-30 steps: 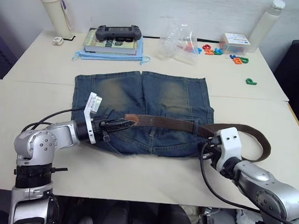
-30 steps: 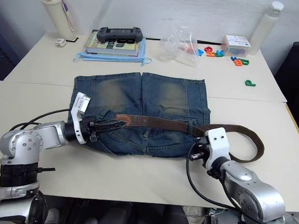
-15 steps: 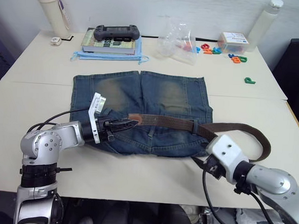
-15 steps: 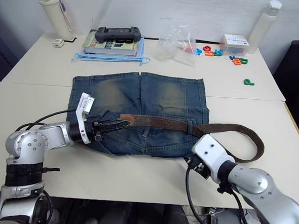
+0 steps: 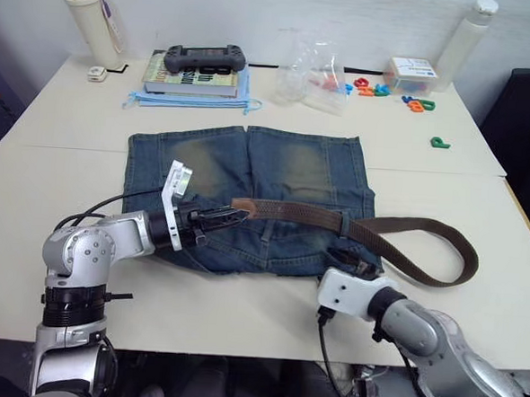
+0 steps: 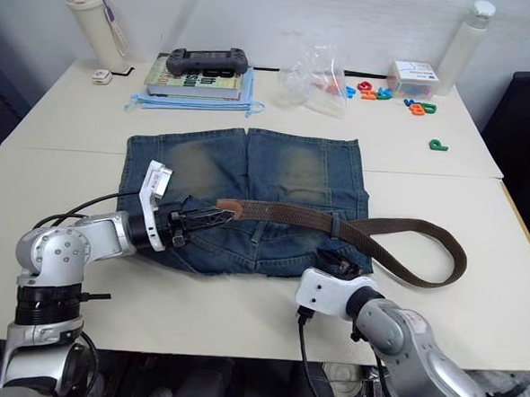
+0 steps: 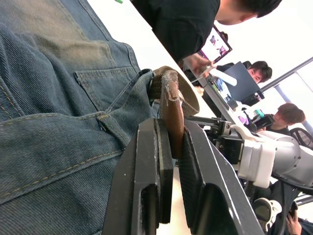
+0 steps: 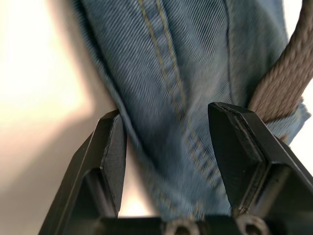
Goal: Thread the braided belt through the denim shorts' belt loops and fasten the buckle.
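A: Where do the denim shorts (image 5: 247, 197) and braided belt (image 5: 353, 229) lie?
B: Shorts flat at table centre; the belt crosses the waistband, looping out toward 3 o'clock.

A: Left gripper (image 5: 223, 218)?
B: Clamped on the belt's tan leather end, near the middle of the waistband.

A: Right gripper (image 8: 166, 147)?
B: Fingers apart, straddling the waistband's corner at 5 o'clock, beside the strap.
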`<action>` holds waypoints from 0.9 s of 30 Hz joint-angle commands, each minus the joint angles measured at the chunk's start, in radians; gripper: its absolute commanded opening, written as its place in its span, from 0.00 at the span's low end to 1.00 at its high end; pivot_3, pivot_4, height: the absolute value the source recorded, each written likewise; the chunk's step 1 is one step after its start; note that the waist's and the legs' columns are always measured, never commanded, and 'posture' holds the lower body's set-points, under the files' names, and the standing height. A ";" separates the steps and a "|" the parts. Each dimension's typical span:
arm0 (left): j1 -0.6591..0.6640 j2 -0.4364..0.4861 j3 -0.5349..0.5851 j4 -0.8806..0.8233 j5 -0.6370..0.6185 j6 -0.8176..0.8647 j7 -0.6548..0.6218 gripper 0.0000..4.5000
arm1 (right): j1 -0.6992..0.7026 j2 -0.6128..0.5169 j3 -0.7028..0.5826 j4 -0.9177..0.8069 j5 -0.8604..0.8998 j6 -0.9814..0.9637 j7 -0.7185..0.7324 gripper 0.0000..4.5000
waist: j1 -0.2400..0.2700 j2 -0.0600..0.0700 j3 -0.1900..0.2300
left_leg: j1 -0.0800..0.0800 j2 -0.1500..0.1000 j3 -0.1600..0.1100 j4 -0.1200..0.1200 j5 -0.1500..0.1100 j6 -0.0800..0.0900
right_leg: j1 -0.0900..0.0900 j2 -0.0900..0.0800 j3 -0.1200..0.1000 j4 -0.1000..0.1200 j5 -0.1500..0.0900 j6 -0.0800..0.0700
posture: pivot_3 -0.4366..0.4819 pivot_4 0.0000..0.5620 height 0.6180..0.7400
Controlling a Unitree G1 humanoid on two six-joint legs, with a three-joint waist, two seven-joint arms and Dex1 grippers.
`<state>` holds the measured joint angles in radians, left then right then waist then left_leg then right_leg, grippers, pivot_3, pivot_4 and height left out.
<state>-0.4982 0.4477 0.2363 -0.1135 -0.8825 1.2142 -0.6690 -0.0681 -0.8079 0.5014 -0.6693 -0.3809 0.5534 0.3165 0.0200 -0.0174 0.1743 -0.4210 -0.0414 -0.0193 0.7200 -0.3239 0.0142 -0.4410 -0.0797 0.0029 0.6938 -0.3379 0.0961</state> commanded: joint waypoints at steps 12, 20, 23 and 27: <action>-0.020 -0.021 0.007 -0.014 -0.035 -0.010 0.015 0.11 | 0.049 -0.059 -0.198 0.128 -0.195 -0.245 -0.012 0.01 | 0.004 0.000 0.000 | -0.001 -0.001 0.001 0.000 0.000 0.000 | -0.002 0.000 0.000 0.001 0.000 0.000 | 0.48 0.27 0.40; -0.014 -0.028 0.009 -0.021 -0.042 -0.013 0.030 0.11 | 0.015 -0.063 -0.223 0.229 -0.239 -0.386 0.035 0.01 | 0.003 0.000 0.000 | -0.001 -0.001 0.001 0.001 0.000 0.000 | -0.002 0.000 0.001 0.002 0.000 0.000 | 0.48 0.27 0.40; -0.014 -0.030 0.010 -0.022 -0.046 -0.013 0.035 0.11 | 0.018 -0.043 -0.226 0.239 -0.250 -0.396 0.057 0.01 | 0.002 0.000 0.000 | -0.001 -0.001 0.001 0.001 0.000 0.000 | -0.002 0.000 0.001 0.003 0.000 0.000 | 0.48 0.27 0.40; -0.014 -0.037 0.010 -0.028 -0.050 -0.014 0.044 0.11 | 0.055 0.002 -0.275 0.199 -0.190 -0.344 0.114 0.01 | 0.003 0.000 0.000 | -0.001 -0.001 0.001 0.001 0.000 0.000 | -0.002 0.000 0.001 0.003 0.000 0.000 | 0.48 0.27 0.40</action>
<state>-0.5000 0.4121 0.2344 -0.1093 -0.9030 1.2134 -0.6248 -0.0191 -0.8079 0.2713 -0.4311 -0.5928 0.1859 0.4115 0.0228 -0.0177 0.1745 -0.4222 -0.0423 -0.0180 0.7215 -0.3235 0.0143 -0.4428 -0.0794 0.0036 0.6970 -0.3379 0.0960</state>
